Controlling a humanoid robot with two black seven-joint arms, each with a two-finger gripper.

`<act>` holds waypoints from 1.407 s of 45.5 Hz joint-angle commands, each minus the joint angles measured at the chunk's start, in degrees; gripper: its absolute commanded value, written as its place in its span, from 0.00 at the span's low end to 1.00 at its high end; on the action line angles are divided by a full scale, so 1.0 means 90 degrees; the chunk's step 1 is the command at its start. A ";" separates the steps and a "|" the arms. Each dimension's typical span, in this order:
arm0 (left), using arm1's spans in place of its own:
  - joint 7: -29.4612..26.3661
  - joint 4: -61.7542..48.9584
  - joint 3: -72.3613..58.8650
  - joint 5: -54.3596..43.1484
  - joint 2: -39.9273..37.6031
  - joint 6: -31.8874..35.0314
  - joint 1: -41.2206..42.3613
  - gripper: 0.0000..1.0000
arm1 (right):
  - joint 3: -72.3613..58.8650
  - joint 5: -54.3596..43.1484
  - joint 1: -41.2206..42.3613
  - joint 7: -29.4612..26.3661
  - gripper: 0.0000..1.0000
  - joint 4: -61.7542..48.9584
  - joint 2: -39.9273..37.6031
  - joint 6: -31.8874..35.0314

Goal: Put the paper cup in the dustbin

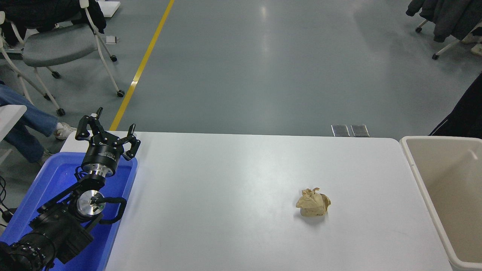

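The paper cup lies crumpled on the table. The dustbin (418, 173) is a large beige bin with a thick rim at the table's right edge, cut off by the picture's right side; the inside that shows holds nothing. My left gripper (115, 122) is parked at the lower left over the blue tray, with its fingers spread open and nothing between them. My right arm and gripper are out of view.
The crumpled tan paper cup (313, 203) lies on the white table (226, 195), right of centre, left of the bin. A shallow blue tray (124, 195) sits at the table's left end under my left arm. Chairs and a person's legs are beyond the far left.
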 commanded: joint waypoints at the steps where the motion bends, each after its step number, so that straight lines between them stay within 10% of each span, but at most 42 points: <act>1: 0.0000 0.0000 0.0000 0.0000 0.0000 -0.0002 0.0000 1.00 | 0.0476 0.0051 0.0026 -0.0276 0.00 -0.0687 0.0776 0.0098; 19: 0.0000 0.0000 0.0000 0.0000 0.0000 -0.0002 0.0000 1.00 | 0.0984 0.0022 0.0427 -0.0579 0.00 -0.0843 0.1060 0.0010; 24: 0.0000 0.0000 0.0000 0.0000 0.0000 -0.0002 0.0000 1.00 | 0.0975 -0.0037 0.0446 -0.0579 0.61 -0.0853 0.1089 -0.0068; 30: 0.0000 0.0000 -0.0010 0.0000 0.0000 -0.0002 0.0000 1.00 | 0.0935 -0.0056 0.0446 -0.0579 0.81 -0.0843 0.1089 -0.0078; 43: 0.0000 0.0000 -0.0010 0.0000 0.0000 -0.0002 0.0000 1.00 | 0.1004 -0.0037 0.0446 -0.0570 0.98 -0.0853 0.1128 -0.0107; 64: 0.0000 0.0000 0.0000 0.0000 0.0000 -0.0002 0.0000 1.00 | 0.0867 -0.0066 0.0710 -0.0531 0.99 -0.0824 0.1274 -0.0019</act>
